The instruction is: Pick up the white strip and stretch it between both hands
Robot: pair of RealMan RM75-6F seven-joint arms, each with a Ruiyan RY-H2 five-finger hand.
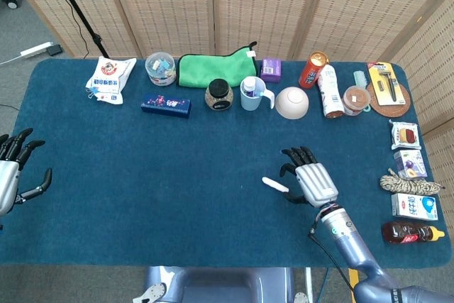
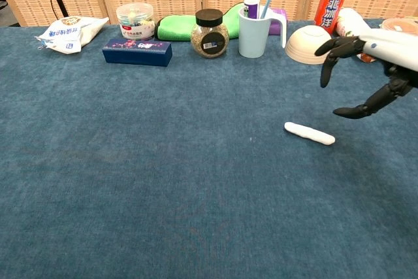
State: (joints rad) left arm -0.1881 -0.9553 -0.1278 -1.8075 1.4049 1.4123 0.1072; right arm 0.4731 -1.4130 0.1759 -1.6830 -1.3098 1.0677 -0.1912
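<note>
The white strip (image 1: 275, 185) (image 2: 309, 133) lies flat on the blue tablecloth, right of centre. My right hand (image 1: 309, 179) (image 2: 369, 63) hovers just right of the strip with its fingers spread and nothing in it. In the chest view its dark fingertips (image 2: 326, 48) hang above and right of the strip, apart from it. My left hand (image 1: 14, 174) stays at the table's left edge, fingers apart and empty; the chest view does not show it.
Along the far edge stand a snack bag (image 1: 109, 79), a blue box (image 1: 165, 104), a jar (image 1: 219, 94), a green cloth (image 1: 213, 69), a cup (image 1: 252, 94), a bowl (image 1: 291, 102) and a red can (image 1: 312, 69). Small packets, a rope bundle (image 1: 407, 183) and a bottle (image 1: 408, 232) line the right edge.
</note>
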